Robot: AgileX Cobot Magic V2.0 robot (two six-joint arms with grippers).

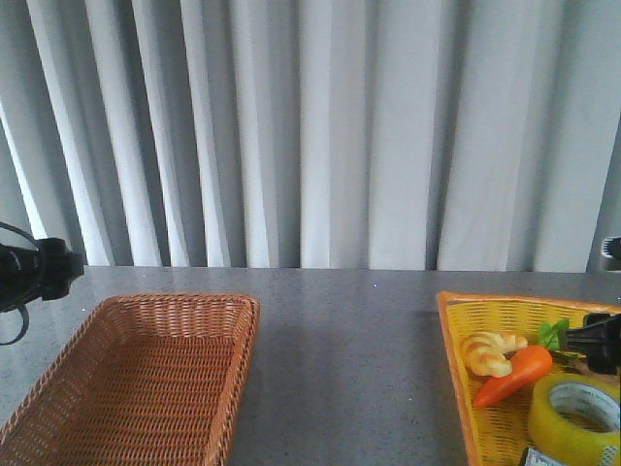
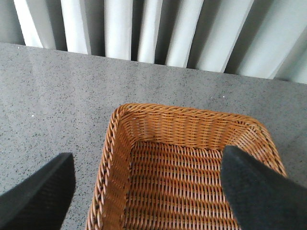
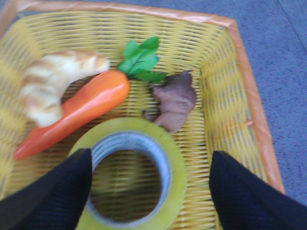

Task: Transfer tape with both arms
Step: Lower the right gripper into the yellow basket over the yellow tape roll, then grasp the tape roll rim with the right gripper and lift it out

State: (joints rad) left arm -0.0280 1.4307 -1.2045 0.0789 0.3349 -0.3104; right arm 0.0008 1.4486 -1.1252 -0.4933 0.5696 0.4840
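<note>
The tape (image 3: 130,179) lies flat in the yellow basket (image 3: 230,86) beside a toy carrot (image 3: 79,112) (a croissant (image 3: 53,81) next to it). The right fingers (image 3: 57,196) hover spread apart over the roll, and the left fingers (image 2: 33,191) hang apart above the brown wicker basket (image 2: 182,129) on the desk (image 1: 349,349)

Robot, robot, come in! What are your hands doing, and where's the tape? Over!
Both tools open: left tool over brown basket, right tool above tape. Tape in yellow basket, carrot alongside.
</note>
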